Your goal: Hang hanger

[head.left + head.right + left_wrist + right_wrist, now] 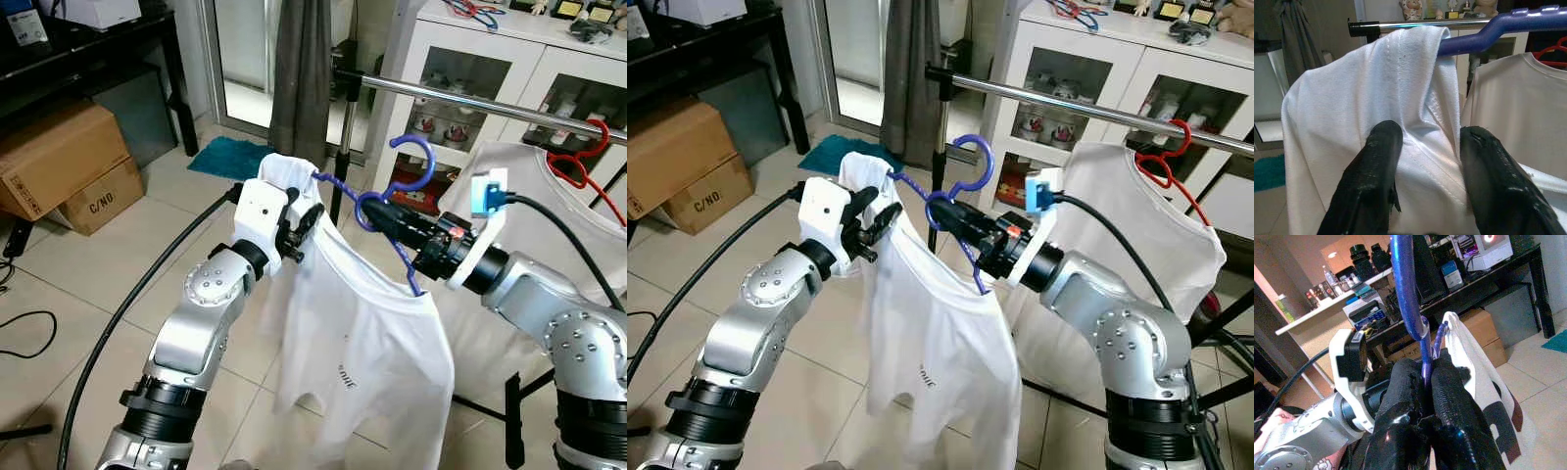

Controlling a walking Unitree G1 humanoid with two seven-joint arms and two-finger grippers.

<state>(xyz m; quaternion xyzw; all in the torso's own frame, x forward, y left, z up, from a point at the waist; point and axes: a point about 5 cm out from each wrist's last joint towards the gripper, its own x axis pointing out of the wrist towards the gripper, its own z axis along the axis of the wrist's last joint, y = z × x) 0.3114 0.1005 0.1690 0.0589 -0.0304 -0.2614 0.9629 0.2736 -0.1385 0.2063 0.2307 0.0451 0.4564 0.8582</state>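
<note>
A blue hanger (416, 157) carries a white T-shirt (362, 333) and is held in the air below the metal rail (470, 101). My right gripper (377, 213) is shut on the hanger's neck, just under the hook; the right wrist view shows the blue wire pinched between its fingers (1449, 391). My left gripper (306, 230) is open at the shirt's shoulder by the hanger's left end, with fabric loose between its fingers (1376, 161). The hook sits slightly below and in front of the rail, apart from it.
A red hanger (583, 147) with another white shirt (529, 186) hangs on the rail to the right. A dark grey curtain (302, 69) hangs by the glass door behind the rack post (343, 147). Behind stands a white cabinet (490, 59); cardboard boxes (59, 162) lie at left.
</note>
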